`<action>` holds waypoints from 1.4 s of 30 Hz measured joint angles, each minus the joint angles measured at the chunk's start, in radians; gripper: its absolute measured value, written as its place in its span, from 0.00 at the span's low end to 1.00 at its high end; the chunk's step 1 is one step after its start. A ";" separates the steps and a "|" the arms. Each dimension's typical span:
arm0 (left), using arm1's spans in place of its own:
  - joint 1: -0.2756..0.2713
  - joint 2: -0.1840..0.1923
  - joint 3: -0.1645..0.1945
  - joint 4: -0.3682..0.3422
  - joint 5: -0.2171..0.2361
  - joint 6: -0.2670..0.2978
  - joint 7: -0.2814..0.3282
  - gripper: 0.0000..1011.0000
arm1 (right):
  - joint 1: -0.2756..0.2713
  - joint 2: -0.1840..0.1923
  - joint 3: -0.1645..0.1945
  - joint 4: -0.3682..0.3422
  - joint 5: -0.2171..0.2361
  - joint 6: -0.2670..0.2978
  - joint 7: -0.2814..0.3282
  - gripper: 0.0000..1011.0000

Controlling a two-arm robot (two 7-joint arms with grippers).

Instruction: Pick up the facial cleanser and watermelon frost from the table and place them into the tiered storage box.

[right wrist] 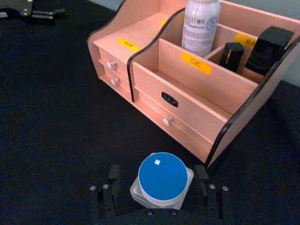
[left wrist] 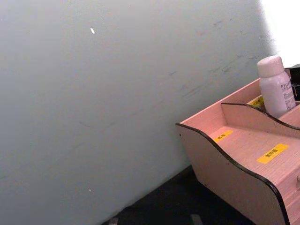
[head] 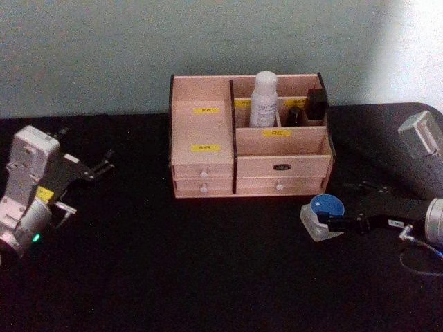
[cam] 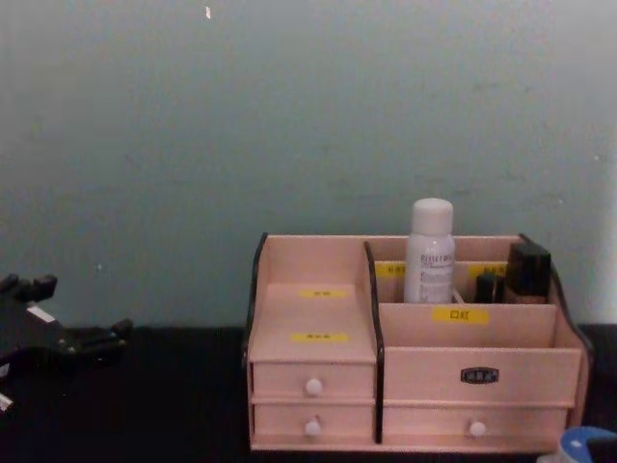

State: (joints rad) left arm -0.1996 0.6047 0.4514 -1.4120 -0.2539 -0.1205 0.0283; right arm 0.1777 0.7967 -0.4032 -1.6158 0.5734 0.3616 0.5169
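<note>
My right gripper [right wrist: 157, 171] sits low on the black table [head: 173, 277], in the lower right of the head view. Its jaws are spread on either side of the watermelon frost jar [right wrist: 161, 180], a small clear pot with a round blue lid. In the right wrist view I see a sliver of dark table between each finger and the pot, so nothing is gripped. The jar stands on the table just in front of the lower right corner of the tiered storage box [head: 201, 90], close to it but not touching.

The box is in the upper middle of the head view, against the pale wall [cam: 289, 116]. The facial cleanser bottle [head: 264, 100], white with a white cap, stands upright in its rear middle compartment. To the right of the bottle, two dark containers [head: 317, 104] fill the rear right slots. Yellow labels mark the tiers, and three white-knobbed drawers line the front.

My left gripper [head: 83, 188] hangs at the left edge of the head view, well away from the box, with its fingers splayed and holding nothing.
</note>
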 joint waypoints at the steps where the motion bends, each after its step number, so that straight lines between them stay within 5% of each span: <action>1: 0.000 0.000 0.000 0.000 0.000 0.000 0.000 0.99 | 0.002 0.000 -0.002 0.003 -0.001 0.000 0.000 0.99; 42: 0.000 0.000 0.000 0.000 0.000 0.000 0.000 0.99 | 0.054 -0.030 -0.058 0.086 -0.010 0.015 0.020 0.99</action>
State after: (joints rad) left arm -0.1995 0.6047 0.4514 -1.4120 -0.2539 -0.1205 0.0283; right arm 0.2314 0.7671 -0.4612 -1.5300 0.5631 0.3762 0.5366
